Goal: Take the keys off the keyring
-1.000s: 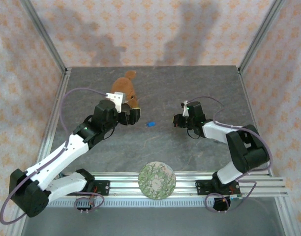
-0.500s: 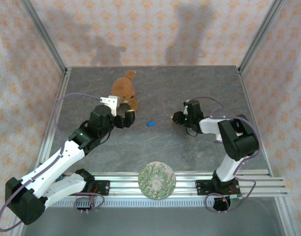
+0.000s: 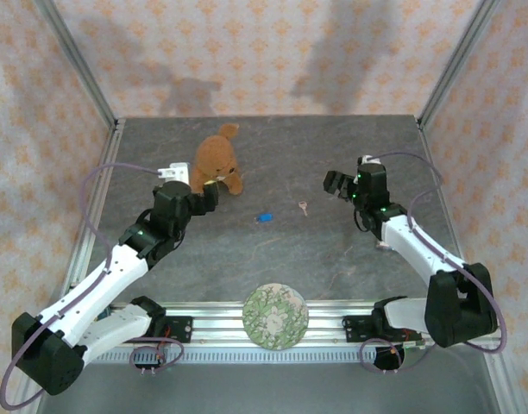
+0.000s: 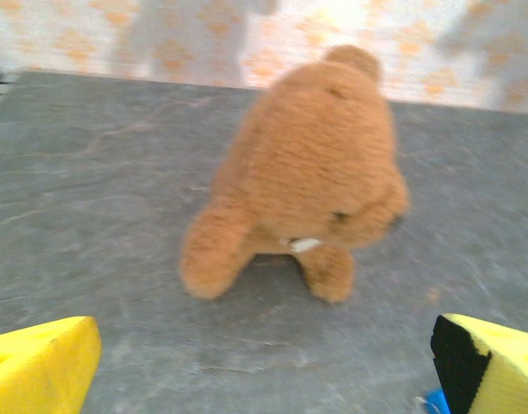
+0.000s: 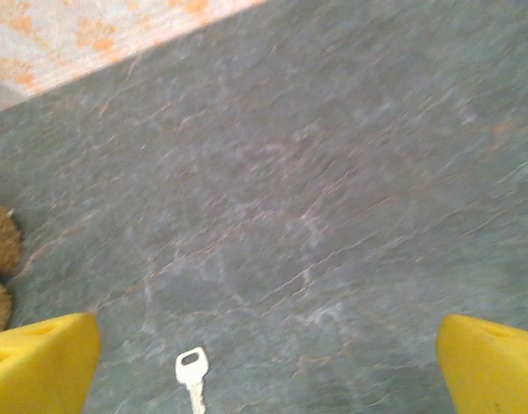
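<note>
Blue keyring (image 3: 264, 217) and pale key (image 3: 304, 208) lie apart mid-table (image 3: 333, 138), bare slab all round. Left gripper (image 3: 205, 197) gapes empty near teddy bear (image 3: 216, 161). Right gripper (image 3: 337, 185) gapes empty, right of pale key.

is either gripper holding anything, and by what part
Nothing is held: the left gripper and right gripper both stand open, and the pale key and blue keyring lie on the table.

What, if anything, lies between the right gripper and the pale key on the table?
Nothing visible does. The open right gripper hangs near the pale key, which lies flat on the table, with bare surface between them.
</note>
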{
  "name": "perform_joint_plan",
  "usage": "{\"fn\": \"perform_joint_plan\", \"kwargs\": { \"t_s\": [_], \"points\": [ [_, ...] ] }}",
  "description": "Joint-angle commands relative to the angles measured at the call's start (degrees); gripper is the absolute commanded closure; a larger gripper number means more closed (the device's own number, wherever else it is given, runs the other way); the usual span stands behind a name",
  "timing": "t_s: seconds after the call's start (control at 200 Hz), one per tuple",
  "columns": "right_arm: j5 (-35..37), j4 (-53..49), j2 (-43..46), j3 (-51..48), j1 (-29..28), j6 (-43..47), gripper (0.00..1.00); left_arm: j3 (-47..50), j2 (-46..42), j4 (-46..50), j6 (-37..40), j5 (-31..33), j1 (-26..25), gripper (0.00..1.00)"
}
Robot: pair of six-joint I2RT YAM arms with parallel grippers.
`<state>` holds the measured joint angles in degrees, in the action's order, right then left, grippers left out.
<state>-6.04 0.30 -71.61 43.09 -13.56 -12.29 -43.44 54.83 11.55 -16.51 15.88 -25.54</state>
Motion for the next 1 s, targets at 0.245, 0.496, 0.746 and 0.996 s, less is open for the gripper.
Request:
{"fn": "perform_joint_plan", "kwargs": {
  "t_s": [0.245,0.496,0.746,0.996],
  "points": [
    [28.7,6.6,-5.4,1.7,-0.1,7.2,0.01,1.1,3.7,-0.5,-2.0,12.3,14.5,0.01],
    [40.4,22.6,-15.1,-1.2,0.6,17.5,0.01,8.0,15.6,-22.7,5.2,10.7,21.6,0.0],
    [40.3,16.1,-17.6,1.4,1.4,16.9,0.0,11.0,28.7,-37.9,10.2,11.1,22.6,0.0],
    [36.3,30.5,-18.3,-8.8,3.2,15.6,0.0,21.4,30.5,-59.0,15.8,-0.2,22.5,0.0]
  ]
}}
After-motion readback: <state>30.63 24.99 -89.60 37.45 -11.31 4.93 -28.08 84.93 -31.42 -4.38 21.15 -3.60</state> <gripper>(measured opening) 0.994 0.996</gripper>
